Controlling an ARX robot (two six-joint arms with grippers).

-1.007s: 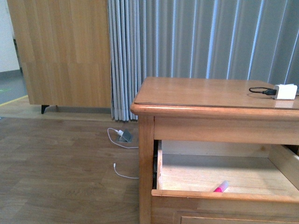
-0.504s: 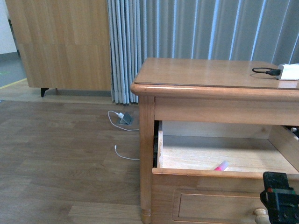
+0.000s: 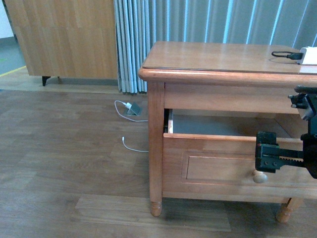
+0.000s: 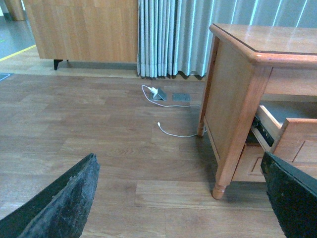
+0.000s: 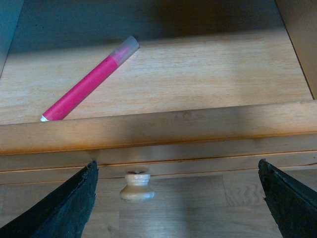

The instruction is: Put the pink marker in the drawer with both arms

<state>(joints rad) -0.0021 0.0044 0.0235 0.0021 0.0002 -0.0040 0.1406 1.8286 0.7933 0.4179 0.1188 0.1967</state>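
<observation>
Inside the open drawer (image 5: 148, 130), pink marker (image 5: 88, 84) lies unlabeled.

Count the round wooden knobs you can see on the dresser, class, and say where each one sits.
1. A single light round knob sits on the front panel of the open top drawer, just below the right claw. Only the left end of a lower drawer's front is in view.

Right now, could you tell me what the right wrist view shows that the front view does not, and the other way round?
Only the right wrist view shows the pink marker, lying on the floor of the drawer. Only the front view shows the dresser top with the white charger, the curtain and the right gripper by the drawer front. Both show the open drawer and its round knob.
</observation>
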